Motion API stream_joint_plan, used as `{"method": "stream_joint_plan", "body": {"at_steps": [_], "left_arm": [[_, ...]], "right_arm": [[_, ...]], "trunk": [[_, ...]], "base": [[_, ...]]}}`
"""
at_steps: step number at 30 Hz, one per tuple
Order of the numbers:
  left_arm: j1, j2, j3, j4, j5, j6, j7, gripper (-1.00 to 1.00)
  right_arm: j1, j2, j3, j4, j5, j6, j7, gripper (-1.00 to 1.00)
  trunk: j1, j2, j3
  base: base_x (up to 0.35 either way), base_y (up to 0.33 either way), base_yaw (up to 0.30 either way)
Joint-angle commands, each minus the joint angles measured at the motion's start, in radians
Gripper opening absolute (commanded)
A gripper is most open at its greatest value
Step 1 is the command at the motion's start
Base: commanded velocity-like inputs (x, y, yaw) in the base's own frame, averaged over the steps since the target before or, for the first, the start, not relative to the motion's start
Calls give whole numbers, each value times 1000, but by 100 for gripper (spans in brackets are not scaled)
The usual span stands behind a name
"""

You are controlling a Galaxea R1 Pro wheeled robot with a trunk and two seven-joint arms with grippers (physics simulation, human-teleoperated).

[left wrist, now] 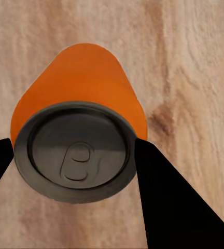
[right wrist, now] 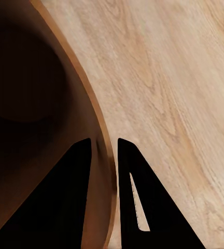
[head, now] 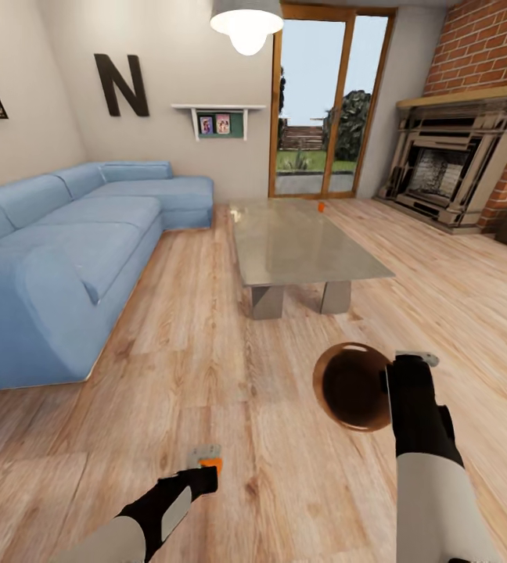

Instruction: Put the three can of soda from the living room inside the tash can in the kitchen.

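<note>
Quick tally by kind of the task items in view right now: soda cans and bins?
Soda cans: 2, one held in the left gripper (can), one on the coffee table's far end.
Trash cans: 1, its rim pinched by the right gripper.
Total: 3.

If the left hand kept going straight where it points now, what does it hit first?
Probably the wooden floor: the left hand points down at it, gripping a soda can, whose far end would likely touch first.

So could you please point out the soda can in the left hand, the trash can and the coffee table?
soda can (left wrist: 81, 155), left wrist view, on its dark lid.
trash can (head: 351, 387), head view, on its inner wall.
coffee table (head: 300, 250), head view, on its glass top.
</note>
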Motion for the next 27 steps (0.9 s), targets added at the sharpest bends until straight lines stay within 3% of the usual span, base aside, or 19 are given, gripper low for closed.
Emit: {"method": "stream_joint_plan", "body": {"at_steps": [1, 6, 9, 13, 15, 17, 23, 27], "left_arm": [[0, 0, 0, -12, -3, 6, -3, -100], [0, 1, 0, -104, -3, 74, -6, -100], [9, 1, 0, -239, -2, 162, -6, -100], [115, 2, -1, -538, -2, 334, -1, -100], [141, 2, -1, -629, -3, 389, 1, -100], [177, 3, 0, -782, -1, 480, 3, -100], [217, 6, 3, -1062, 4, 660, 4, -100], [221, 5, 3, -1179, 5, 754, 4, -100]], "right_arm": [[0, 0, 5, 10, 10, 0, 1, -100], [0, -4, 25, 81, 12, 0, 1, -100], [-2, -5, 30, 123, 14, 0, 0, -100], [-3, -3, 68, 141, 18, 0, -6, -100], [-3, -3, 82, 143, 17, 0, -7, -100], [-3, -4, 92, 145, 15, 0, -6, -100], [-2, -9, 88, 164, 8, 0, -5, -100], [-2, -9, 88, 191, 7, 0, -5, -100]], "trunk": [[0, 0, 4], [-3, 1, 23], [-4, 2, 35], [-6, 3, 50], [-7, 4, 58], [-8, 4, 66], [-10, 5, 89], [-12, 6, 105]], "base": [[0, 0, 0], [0, 0, 0], [0, 0, 0], [0, 0, 0], [0, 0, 0], [0, 0, 0], [0, 0, 0], [0, 0, 0]]}}
